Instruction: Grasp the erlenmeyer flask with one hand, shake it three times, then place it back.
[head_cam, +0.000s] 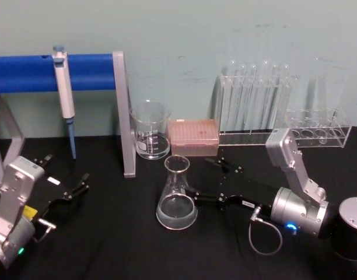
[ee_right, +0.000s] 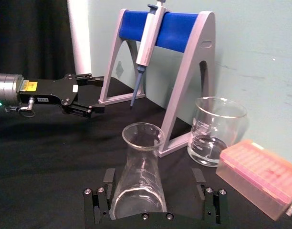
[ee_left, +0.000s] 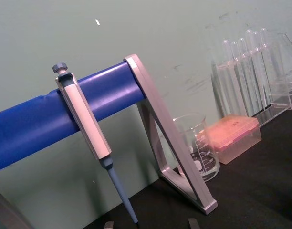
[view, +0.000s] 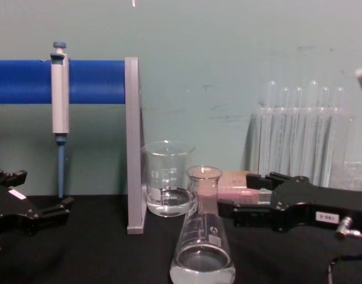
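Observation:
The erlenmeyer flask (head_cam: 177, 195) stands upright on the black table, clear glass with a wide base and flared neck. My right gripper (head_cam: 202, 178), black with a silver wrist, reaches in low from the right and is open. In the right wrist view the flask (ee_right: 139, 176) sits between its two spread fingers (ee_right: 100, 200), at their tips. From the chest view, the flask (view: 203, 236) is at centre front with the right gripper (view: 243, 194) just to its right. My left gripper (head_cam: 67, 172) rests open at the table's left, far from the flask.
A glass beaker (head_cam: 150, 131) and a pink tip box (head_cam: 193, 137) stand behind the flask. A pipette (head_cam: 64, 96) hangs on a blue-barred stand (head_cam: 123, 111) at the left. A rack of test tubes (head_cam: 257, 105) lines the back right.

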